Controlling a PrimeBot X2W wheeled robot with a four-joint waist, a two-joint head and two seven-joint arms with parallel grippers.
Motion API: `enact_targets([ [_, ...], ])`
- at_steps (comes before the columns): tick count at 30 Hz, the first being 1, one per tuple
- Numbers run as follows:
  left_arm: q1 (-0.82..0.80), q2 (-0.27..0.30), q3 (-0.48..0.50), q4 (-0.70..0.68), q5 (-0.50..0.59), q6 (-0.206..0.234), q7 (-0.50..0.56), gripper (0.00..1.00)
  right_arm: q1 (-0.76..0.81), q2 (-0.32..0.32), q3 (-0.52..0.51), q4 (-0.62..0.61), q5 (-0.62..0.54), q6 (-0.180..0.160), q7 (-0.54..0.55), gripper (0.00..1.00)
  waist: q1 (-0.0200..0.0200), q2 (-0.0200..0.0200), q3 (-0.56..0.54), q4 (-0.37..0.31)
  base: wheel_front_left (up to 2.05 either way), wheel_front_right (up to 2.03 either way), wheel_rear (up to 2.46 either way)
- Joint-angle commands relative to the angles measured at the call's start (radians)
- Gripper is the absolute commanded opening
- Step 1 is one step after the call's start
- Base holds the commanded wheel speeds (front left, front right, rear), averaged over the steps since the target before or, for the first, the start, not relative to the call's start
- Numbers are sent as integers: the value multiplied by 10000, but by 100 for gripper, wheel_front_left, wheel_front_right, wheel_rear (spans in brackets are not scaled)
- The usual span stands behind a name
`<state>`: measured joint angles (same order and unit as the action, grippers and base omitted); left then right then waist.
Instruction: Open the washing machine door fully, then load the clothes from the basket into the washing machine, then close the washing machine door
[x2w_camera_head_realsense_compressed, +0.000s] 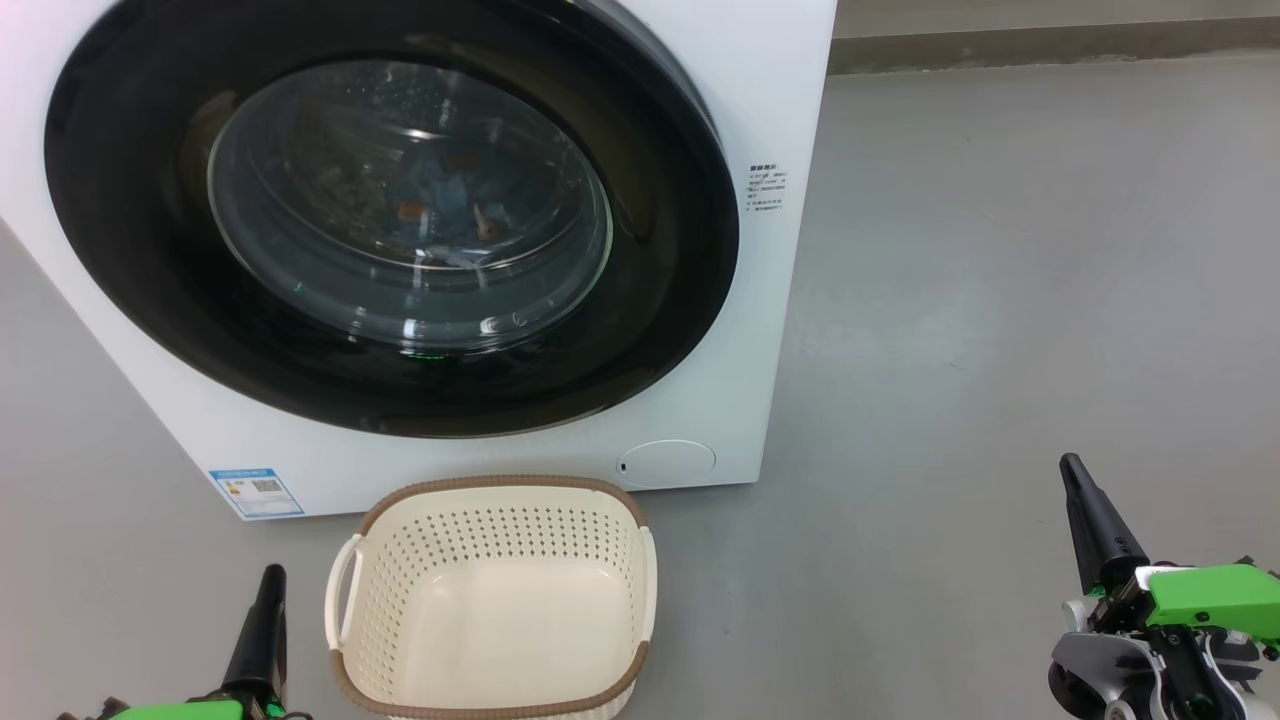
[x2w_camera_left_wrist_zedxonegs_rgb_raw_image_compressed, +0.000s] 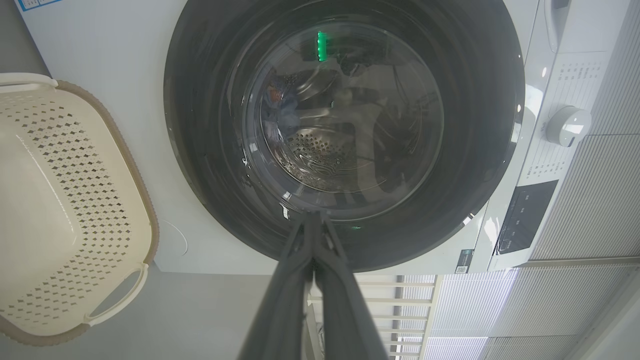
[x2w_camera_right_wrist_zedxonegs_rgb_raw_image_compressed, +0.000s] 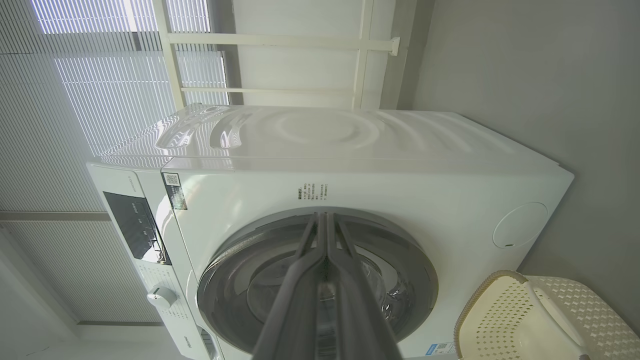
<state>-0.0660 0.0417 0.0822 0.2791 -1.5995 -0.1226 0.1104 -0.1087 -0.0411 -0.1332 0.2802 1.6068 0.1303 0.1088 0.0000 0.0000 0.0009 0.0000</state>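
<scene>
Washing machine (x2w_camera_head_realsense_compressed: 780, 120) stands on grey floor (x2w_camera_head_realsense_compressed: 1000, 300), door (x2w_camera_head_realsense_compressed: 130, 250) closed flat against the front. Clothes (x2w_camera_head_realsense_compressed: 440, 195) are inside the drum, seen through the door glass as blue fabric with orange spots; detail is blurred by reflections. Basket (x2w_camera_head_realsense_compressed: 490, 490) sits on the floor just in front of the machine, below the door, upright, bare bottom showing. Blue label (x2w_camera_head_realsense_compressed: 255, 492) is at the machine's lower front corner, just left of the basket. Left gripper (x2w_camera_head_realsense_compressed: 271, 578) is low at the basket's left side, apart from it, fingers pressed together, holding nothing. Right gripper (x2w_camera_head_realsense_compressed: 1075, 470) is well right of the basket over bare floor, fingers pressed together too, nothing between them. Both wrist views look at the closed door.
</scene>
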Motion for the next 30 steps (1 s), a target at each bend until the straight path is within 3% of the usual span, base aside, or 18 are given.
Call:
enact_targets([
  [1,-480,86,334,-288,-77,-81,40,0,-51,-93,179,-307,7,4,53,0,0,0,0,0,0,0,0],
  [30,-479,85,334,-289,-77,-81,40,0,-51,-93,178,-307,6,4,54,0,0,0,0,0,0,0,0],
])
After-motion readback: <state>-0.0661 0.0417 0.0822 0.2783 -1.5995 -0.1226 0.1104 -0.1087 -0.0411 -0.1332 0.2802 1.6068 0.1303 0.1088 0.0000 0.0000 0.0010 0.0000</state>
